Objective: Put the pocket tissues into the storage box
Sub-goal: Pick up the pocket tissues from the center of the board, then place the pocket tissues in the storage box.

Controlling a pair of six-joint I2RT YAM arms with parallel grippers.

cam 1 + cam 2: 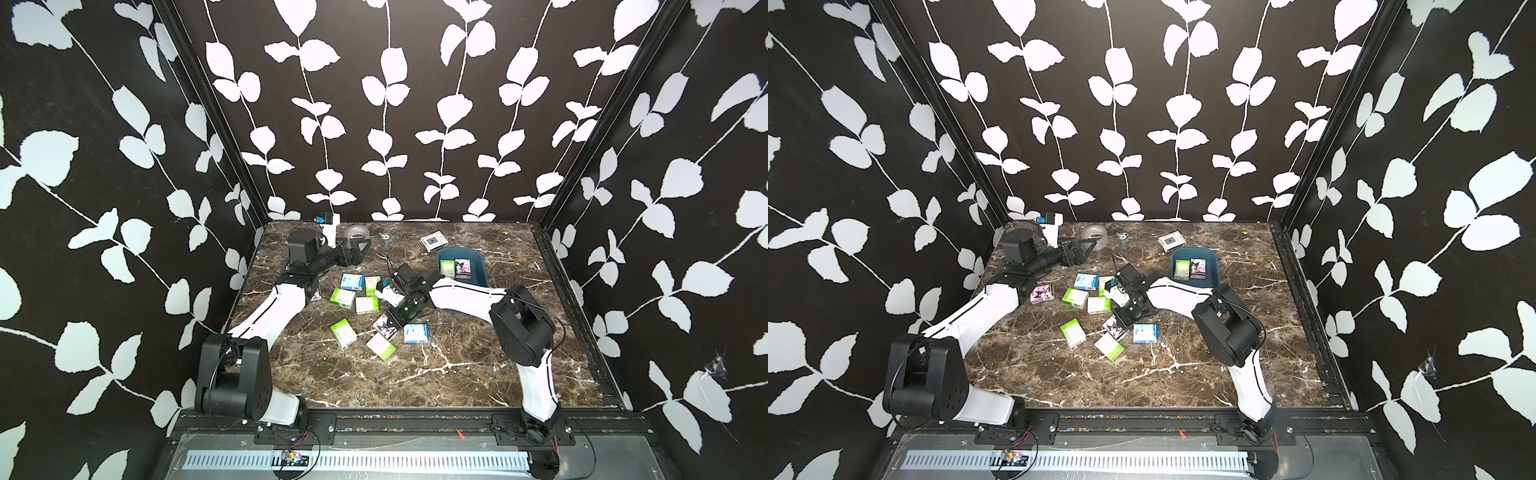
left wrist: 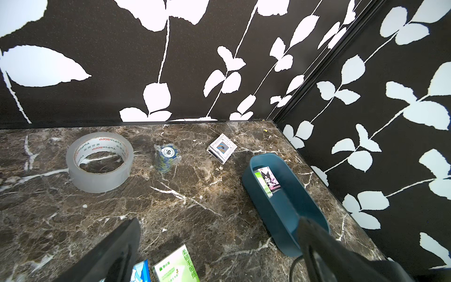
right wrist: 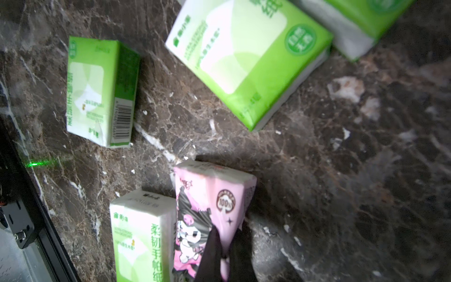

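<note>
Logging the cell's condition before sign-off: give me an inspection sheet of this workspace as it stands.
Surface: marble-pattern tabletop, no spill seen.
Job's things: storage box holds two pocket tissues; about nine are outside.
Clutter: tape roll, chip stack, white packet, near the far edge.
Grippers: left gripper open, empty; right gripper shut on cartoon pack.
Cables: black lead loops off right arm, clear of packs.
Surroundings: black leaf-print walls; front rail with slotted strip and wires; clear scrap on right wall.
</note>
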